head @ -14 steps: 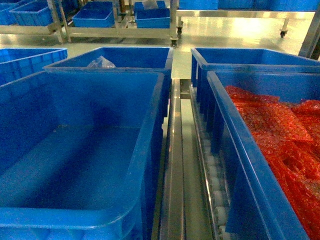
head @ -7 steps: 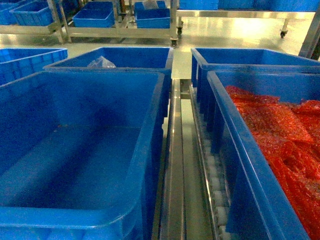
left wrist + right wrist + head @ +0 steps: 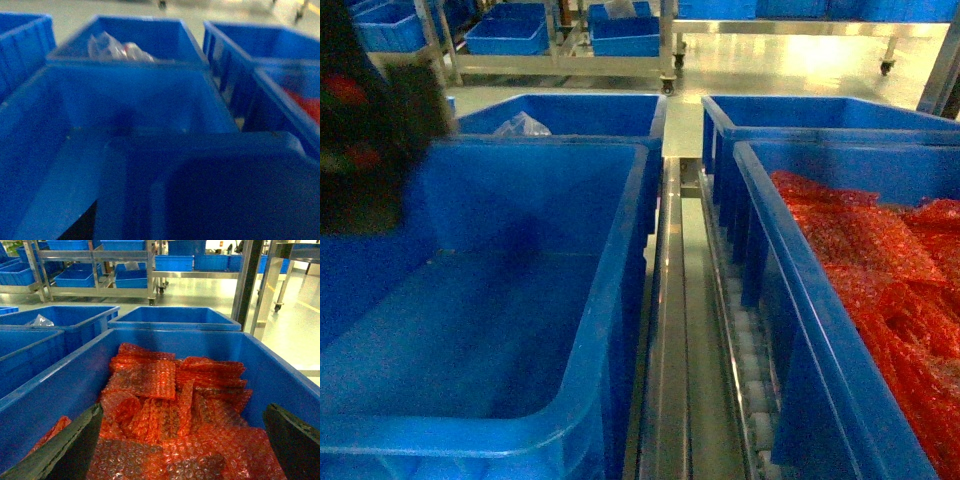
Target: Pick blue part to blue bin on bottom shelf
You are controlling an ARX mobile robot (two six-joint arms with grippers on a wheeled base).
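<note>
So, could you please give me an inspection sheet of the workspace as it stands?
Surface: bottom shelf, a steel rail and white rollers between the crates.
Job's things: blue bin, nothing seen inside it; blue part not identifiable, only a blurred dark blue shape close to the left wrist camera.
Clutter: red packets fill the neighbouring crate; a clear bag lies in the bin behind.
Grippers: left gripper is a dark blur over the blue bin's far left corner, jaws unreadable; right gripper is above the red packets, jaws wide apart and empty.
Cables: nothing seen.
Surroundings: racks of blue crates across a glossy floor.
</note>
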